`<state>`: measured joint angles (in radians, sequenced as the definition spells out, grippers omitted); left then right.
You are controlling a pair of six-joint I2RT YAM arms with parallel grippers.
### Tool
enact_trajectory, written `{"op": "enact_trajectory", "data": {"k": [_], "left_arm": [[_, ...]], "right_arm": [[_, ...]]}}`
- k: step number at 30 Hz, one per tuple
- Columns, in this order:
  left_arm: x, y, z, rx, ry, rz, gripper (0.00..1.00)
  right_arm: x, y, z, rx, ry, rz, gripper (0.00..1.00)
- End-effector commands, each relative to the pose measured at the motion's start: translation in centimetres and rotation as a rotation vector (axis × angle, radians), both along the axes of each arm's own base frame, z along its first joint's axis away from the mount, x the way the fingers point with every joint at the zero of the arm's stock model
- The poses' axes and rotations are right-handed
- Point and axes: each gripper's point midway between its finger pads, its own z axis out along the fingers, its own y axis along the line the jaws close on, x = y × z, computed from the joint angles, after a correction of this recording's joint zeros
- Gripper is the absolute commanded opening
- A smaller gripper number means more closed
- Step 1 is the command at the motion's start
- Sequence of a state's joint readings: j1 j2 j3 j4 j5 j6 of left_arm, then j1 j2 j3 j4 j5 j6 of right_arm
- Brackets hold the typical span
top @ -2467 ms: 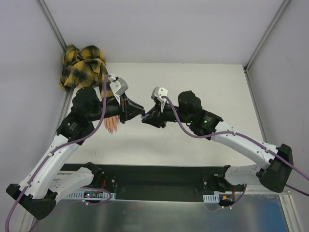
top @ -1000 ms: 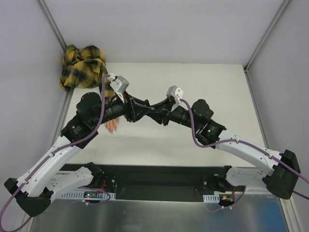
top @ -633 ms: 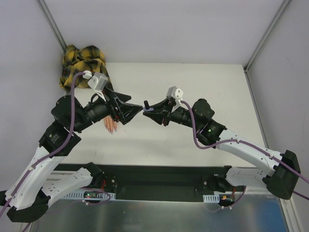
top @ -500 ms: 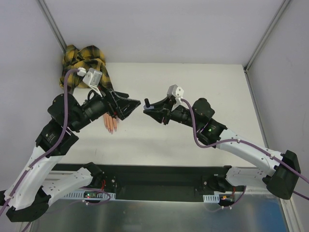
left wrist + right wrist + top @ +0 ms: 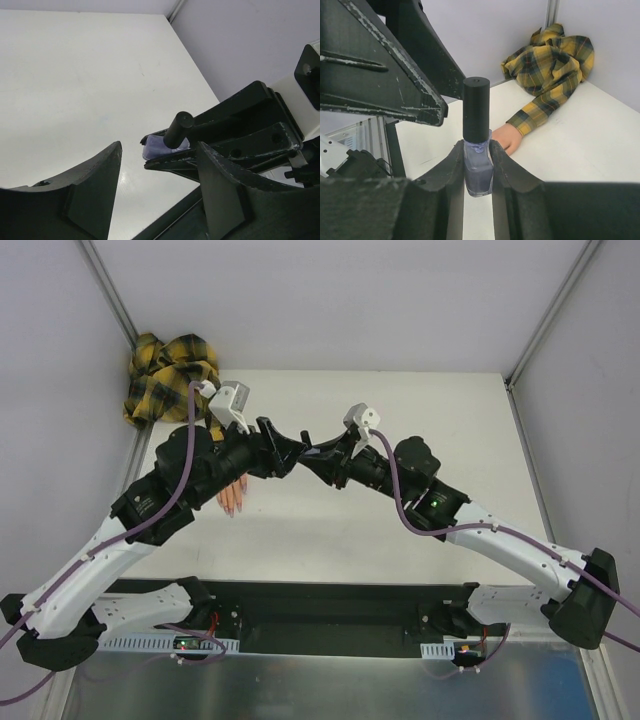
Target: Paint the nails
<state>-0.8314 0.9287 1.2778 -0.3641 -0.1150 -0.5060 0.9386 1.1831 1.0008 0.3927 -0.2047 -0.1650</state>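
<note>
Wide white table (image 5: 400, 420), and both arms are reaching in over it, meeting nose to nose left of centre. The left arm (image 5: 140, 520) sweeps up from its base, the right arm (image 5: 500, 540) comes across from the other side.

Back in the far left corner lies a crumpled yellow-black plaid shirt (image 5: 170, 375), its sleeve running out toward the middle.

The right pincer (image 5: 320, 458) is clamped tight on a small purple nail polish bottle (image 5: 478, 175), one finger on each side of the glass, bottle upright. The left pincer (image 5: 157, 185) faces it with jaws parted and nothing in its hold; its tips sit just at the bottle's top, apart from it.

The fake hand (image 5: 232, 498) pokes out of that sleeve, flat on the table and half tucked beneath the left arm, fingers toward the near edge.

The black cap (image 5: 476, 110) is on the bottle, standing clear above the right fingers (image 5: 452, 170).

And the nails (image 5: 231, 510): tiny pinkish tips at the ends of those fingers, on the table below the left arm, well apart from the bottle.
</note>
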Motion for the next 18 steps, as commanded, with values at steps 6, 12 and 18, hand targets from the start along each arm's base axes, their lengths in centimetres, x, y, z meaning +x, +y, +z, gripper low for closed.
{"op": "enact_trajectory", "data": {"k": [6,12,18], "left_arm": [[2.2,-1.4,2.1,0.035,-0.149,0.062,0.51],[2.3,-2.3,1.7,0.061,-0.163,0.043,0.38],[1.1,-2.9,0.7,0.041,-0.144,-0.022,0.21]], "right_arm": [[-0.2,0.0,3.2,0.062,-0.036,-0.017,0.0],[-0.4,0.0,3.3,0.065,-0.037,-0.017,0.0],[-0.4,-0.2,3.7,0.089,-0.02,-0.025,0.0]]}}
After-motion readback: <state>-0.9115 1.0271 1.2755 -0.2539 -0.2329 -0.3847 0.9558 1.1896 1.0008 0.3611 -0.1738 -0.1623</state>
